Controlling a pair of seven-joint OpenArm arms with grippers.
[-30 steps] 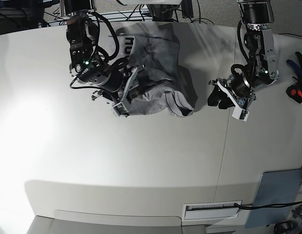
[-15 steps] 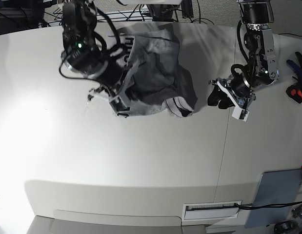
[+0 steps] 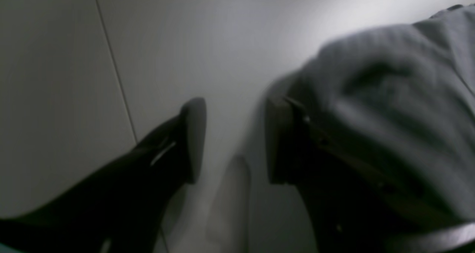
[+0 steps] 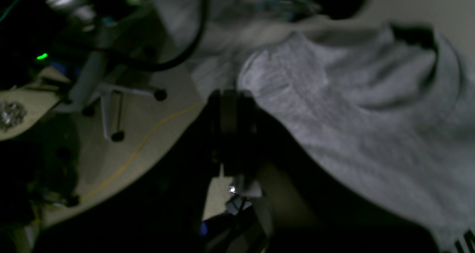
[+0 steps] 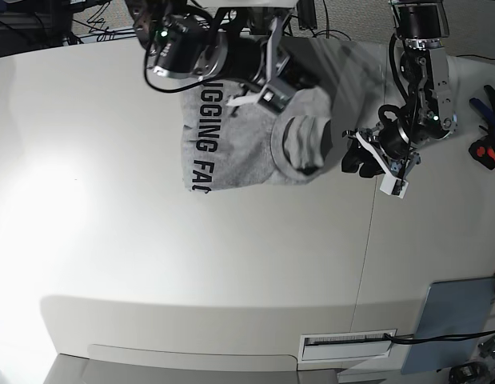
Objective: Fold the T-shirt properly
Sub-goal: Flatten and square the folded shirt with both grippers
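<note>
1. Carrying grey cloth across the top of the table [image 5: 151, 264], the right hand [image 5: 267, 90] is clamped tight on a fold of the T-shirt [image 5: 231, 144], judging by the wrist view, where fabric drapes straight off the closed fingers.
2. The shirt lies at the far edge of the table, lettered side up, with black block letters running down one edge; a sleeve [image 5: 305, 144] bulges toward the other arm.
3. The grip sits high, likely so the pulled layer can fall over the body as a fold.
4. The left hand [image 5: 373, 158] waits just beside the sleeve, fingers [image 3: 193, 138] part open and empty over bare table, probably parked clear so the cloth can swing past.
5. The fold looks barely begun; the garment is bunched, not flat.
</note>
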